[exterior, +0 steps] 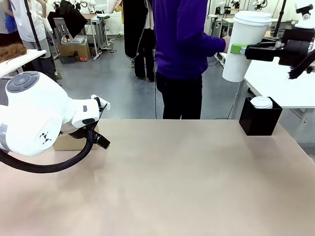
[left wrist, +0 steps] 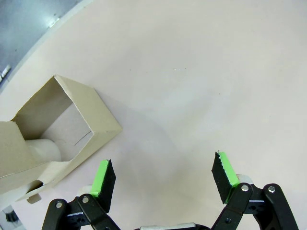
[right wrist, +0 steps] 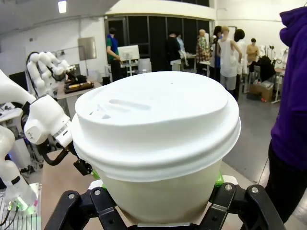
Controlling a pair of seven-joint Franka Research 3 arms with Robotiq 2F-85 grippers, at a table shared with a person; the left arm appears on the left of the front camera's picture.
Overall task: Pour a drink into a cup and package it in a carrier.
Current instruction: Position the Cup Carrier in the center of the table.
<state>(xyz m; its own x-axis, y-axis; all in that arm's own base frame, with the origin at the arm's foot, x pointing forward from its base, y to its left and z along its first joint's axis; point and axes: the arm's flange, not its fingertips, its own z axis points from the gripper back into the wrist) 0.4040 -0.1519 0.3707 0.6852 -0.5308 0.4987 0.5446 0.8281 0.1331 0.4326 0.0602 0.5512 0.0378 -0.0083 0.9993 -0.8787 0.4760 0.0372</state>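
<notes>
Up at the far right of the front view, the right gripper point(exterior: 240, 49) is clenched on the cup point(exterior: 247, 44), one green pad point(exterior: 237, 48) pressed flat against its side about halfway down. The cup hangs about upright, high above the desk point(exterior: 187, 177), and above and a little left of a black box point(exterior: 260, 120) that sits at the desk's far right corner. A person point(exterior: 182, 39) in purple stands across the desk, and the person's hand point(exterior: 226, 44) is just beside the cup (whether it touches cannot be told). From the right wrist the same cup is seen close up: the domed lid is seated all round the rim, with a small sip opening near its edge, and the black finger links rise on either side of the cup's wall, detail the front camera is too far off to give. At the left of the front view the left arm point(exterior: 39, 118) bulks over a strip of brown cardboard on the desk. The left wrist view makes this out as the carrier point(left wrist: 103, 115), lying on the desk with an open square compartment. It also shows the left gripper point(left wrist: 164, 175) released, jaws wide over bare desk just beside the carrier, touching nothing.
</notes>
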